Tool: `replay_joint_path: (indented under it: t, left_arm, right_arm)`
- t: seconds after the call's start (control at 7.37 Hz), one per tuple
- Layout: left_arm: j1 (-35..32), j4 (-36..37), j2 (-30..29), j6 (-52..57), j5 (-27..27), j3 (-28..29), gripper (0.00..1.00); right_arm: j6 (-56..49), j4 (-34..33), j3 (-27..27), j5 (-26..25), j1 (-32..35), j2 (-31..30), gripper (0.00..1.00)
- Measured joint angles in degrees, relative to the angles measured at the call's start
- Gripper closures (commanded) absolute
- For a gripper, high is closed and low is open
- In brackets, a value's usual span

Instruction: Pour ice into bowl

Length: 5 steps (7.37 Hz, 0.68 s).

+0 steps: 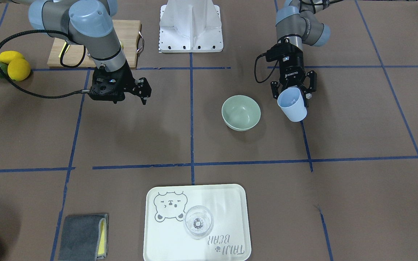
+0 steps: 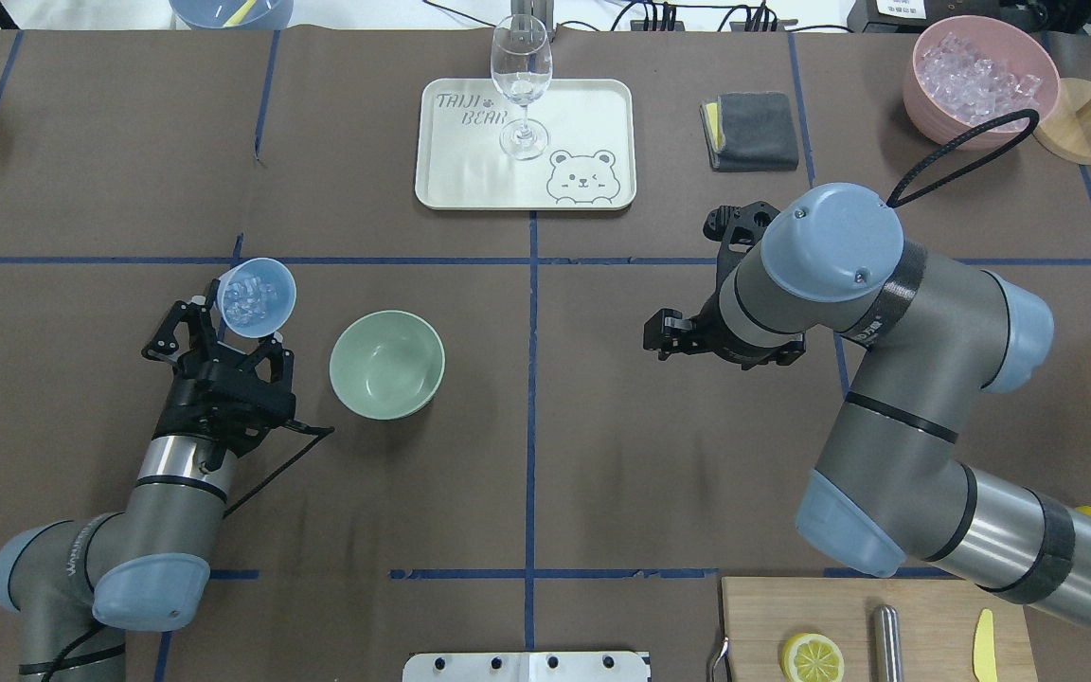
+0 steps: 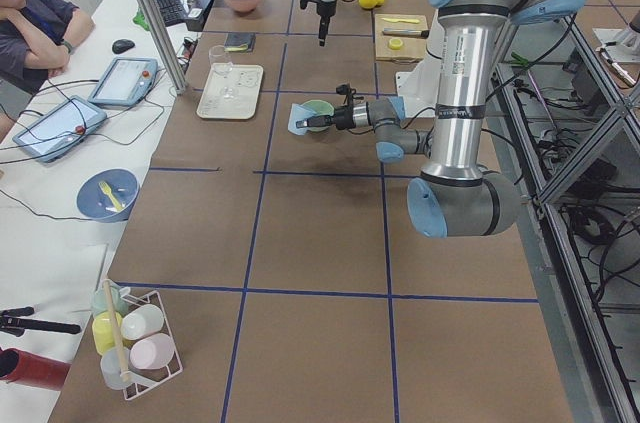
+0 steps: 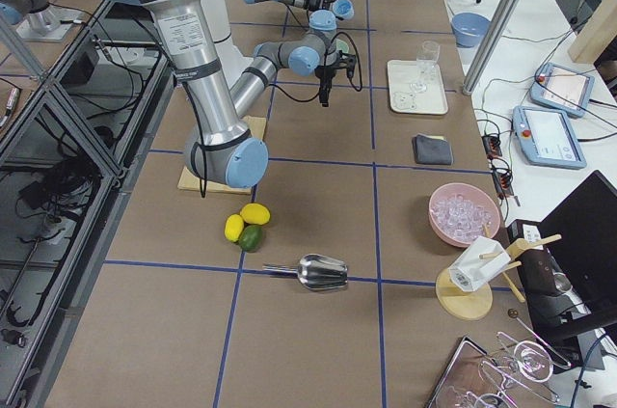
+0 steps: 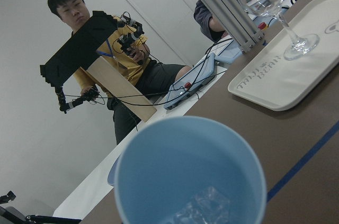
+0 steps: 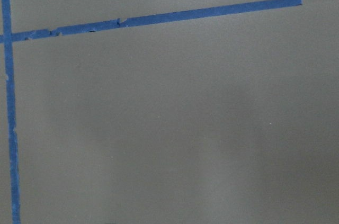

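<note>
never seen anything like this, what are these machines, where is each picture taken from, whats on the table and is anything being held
These are two robot arms at a table, each ending in a two-finger gripper. Six cameras catch the same moment: one faces the robot, one looks over its shoulders, two sit at the table's ends, and one rides on each wrist. The left gripper holds a blue cup with ice in it, next to the empty green bowl, not over it. The right gripper is open and holds nothing. Also on the table are a tray with a wine glass, a grey cloth, a pink bowl of ice and a cutting board.
</note>
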Motion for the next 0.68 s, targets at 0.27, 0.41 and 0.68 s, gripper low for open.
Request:
replay_joint_path:
  t: [0.27, 0.41, 0.68]
  left_arm:
    - [0.06, 6.18, -1.49, 6.04, 1.69, 0.06, 1.0]
    - [0.07, 7.21, -1.76, 10.04, 2.36, 0.23, 1.0]
    - [0.07, 7.84, -1.95, 18.36, 4.83, 0.37, 1.0]
  right_arm:
    - [0.06, 0.03, -0.01, 0.0, -0.01, 0.09, 0.0]
    - [0.06, 0.03, -0.04, 0.0, -0.05, 0.13, 0.0]
    - [0.1, 0.09, -0.08, 0.0, -0.08, 0.28, 0.0]
